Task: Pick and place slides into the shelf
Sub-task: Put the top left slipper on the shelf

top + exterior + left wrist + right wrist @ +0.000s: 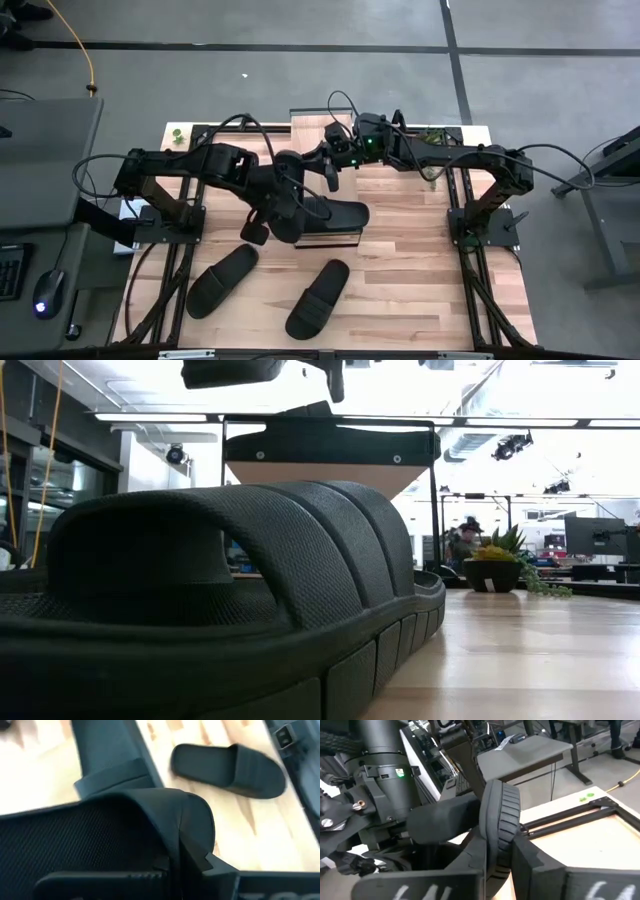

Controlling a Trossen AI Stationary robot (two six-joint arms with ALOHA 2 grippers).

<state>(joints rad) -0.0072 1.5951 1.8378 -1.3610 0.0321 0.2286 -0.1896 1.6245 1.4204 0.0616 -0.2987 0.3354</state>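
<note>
Here both grippers — left gripper (283,215) and right gripper (330,172) — clamp slides above the shelf (330,232).

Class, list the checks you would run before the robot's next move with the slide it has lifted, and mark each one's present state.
1. Right pincer shut on the raised slide's sole edge: ok.
2. Left pincer shut on a slide strap: ok.
3. Both pincers on the same slide: cannot tell.
4. Free room on the shelf: cannot tell.
5. Two table slides lie clear of both arms: ok.
</note>
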